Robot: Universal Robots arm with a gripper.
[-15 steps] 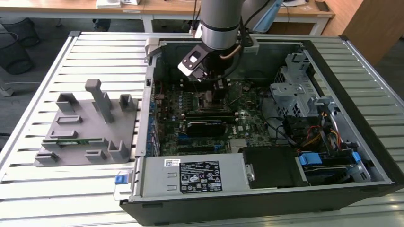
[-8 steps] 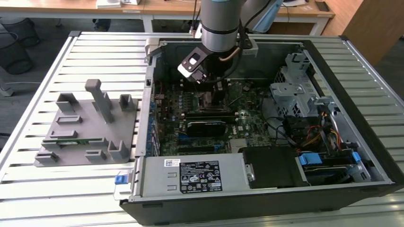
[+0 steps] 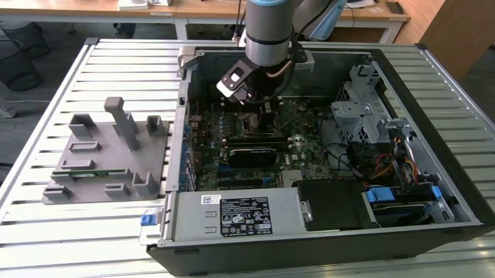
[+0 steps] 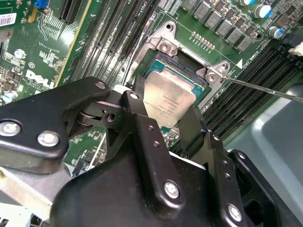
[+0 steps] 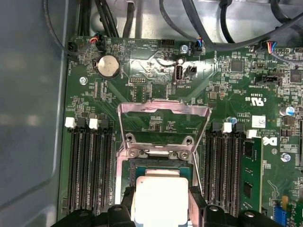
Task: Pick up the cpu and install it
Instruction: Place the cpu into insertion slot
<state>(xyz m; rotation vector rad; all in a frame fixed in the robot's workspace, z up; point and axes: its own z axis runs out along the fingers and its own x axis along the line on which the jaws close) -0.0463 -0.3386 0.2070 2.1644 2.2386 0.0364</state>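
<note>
The cpu (image 4: 171,99) is a flat square chip with a silvery top plate. It sits between the black fingers (image 4: 141,101) of my gripper (image 4: 165,111), which is shut on its two opposite edges. It hangs just over the open motherboard socket (image 4: 163,45), slightly tilted, and whether it touches the socket I cannot tell. In the first wrist view the cpu (image 5: 160,198) lies between the gripper (image 5: 161,203) fingers above the socket (image 5: 161,163), whose metal load plate (image 5: 163,111) stands flipped up. In the exterior view the gripper (image 3: 259,111) reaches down into the open computer case (image 3: 433,69).
The socket's thin lever (image 4: 262,88) sticks out to one side. Black memory slots (image 5: 90,165) flank the socket, and one holds a green module (image 5: 248,175). A grey fixture (image 3: 101,156) holding a green memory stick (image 3: 89,172) lies on the exterior view's left. The power supply (image 3: 232,214) and drive cage (image 3: 363,110) crowd the case.
</note>
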